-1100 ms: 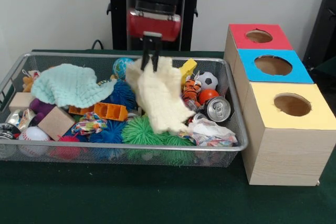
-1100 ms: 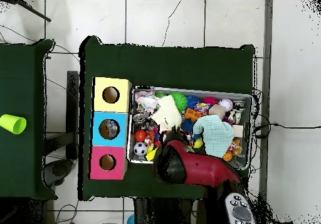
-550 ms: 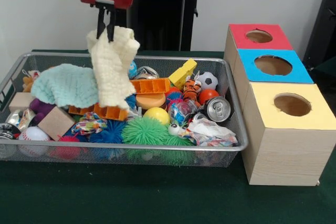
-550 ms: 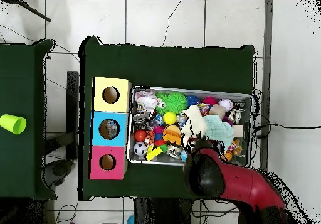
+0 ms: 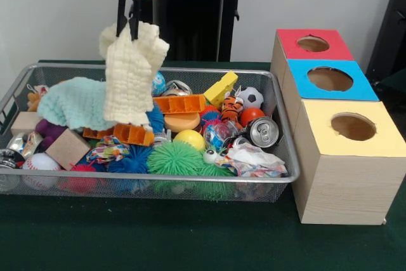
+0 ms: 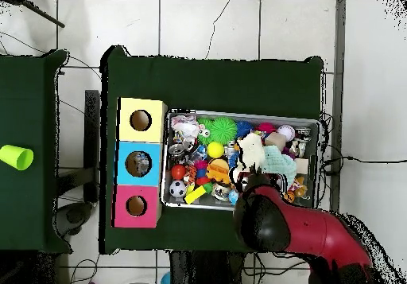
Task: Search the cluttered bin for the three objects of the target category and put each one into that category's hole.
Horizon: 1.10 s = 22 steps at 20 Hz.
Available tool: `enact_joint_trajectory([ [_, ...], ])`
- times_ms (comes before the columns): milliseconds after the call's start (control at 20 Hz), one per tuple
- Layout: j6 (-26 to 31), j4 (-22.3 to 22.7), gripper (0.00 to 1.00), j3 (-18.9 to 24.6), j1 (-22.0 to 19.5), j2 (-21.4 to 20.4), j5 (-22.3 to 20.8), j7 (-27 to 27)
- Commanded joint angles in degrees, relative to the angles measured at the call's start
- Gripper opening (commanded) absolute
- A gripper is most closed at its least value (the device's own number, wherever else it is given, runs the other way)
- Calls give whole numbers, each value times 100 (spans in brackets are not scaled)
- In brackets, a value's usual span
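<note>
Hand (image 5: 129,25) pinched narrow on the top edge of the cream knitted cloth (image 5: 131,75); cloth hangs free, bottom hem just brushing the clutter. Over the last second the hand carried it up and off the bin's middle toward 9 o'clock in the front view; in the last half second it barely moved, only a touch higher.

Net effect: the centre of the wire bin (image 5: 190,182) is uncovered. Now exposed: orange plastic tray (image 5: 181,103), yellow ball (image 5: 189,139), green spiky ball (image 5: 176,157), googly-eye toy (image 5: 209,155). Reads as a search move, clearing cover, not a delivery. Target category not stated, so can't say which three items count.

Materials:
- cloth: soft, thick, ribbed knit, drapes limp
- mint cloth (image 5: 79,102): same kind, lying at 9 o'clock under the hanging one
- soda can (image 5: 262,132): shiny metal, on its side at 3 o'clock
- wood block (image 5: 67,148): hard, square-edged
- mini soccer ball (image 5: 252,98), orange ball (image 5: 251,115): smooth, round
- bin: fine metal mesh

Sorting box (image 5: 342,182) on the tabletop (image 5: 158,239) at 3 o'clock: wood grain, red, blue and yellow tops, one round hole each.
</note>
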Motion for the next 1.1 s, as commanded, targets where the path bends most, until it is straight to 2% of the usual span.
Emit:
enact_joint_trajectory([
  [50,812,271,0,998,-437,-166,-412,-941],
  [450,972,346,0,1590,-1029,-205,-520,-1134],
  [1100,1530,57,0,2629,-2282,22,-827,-1711],
])
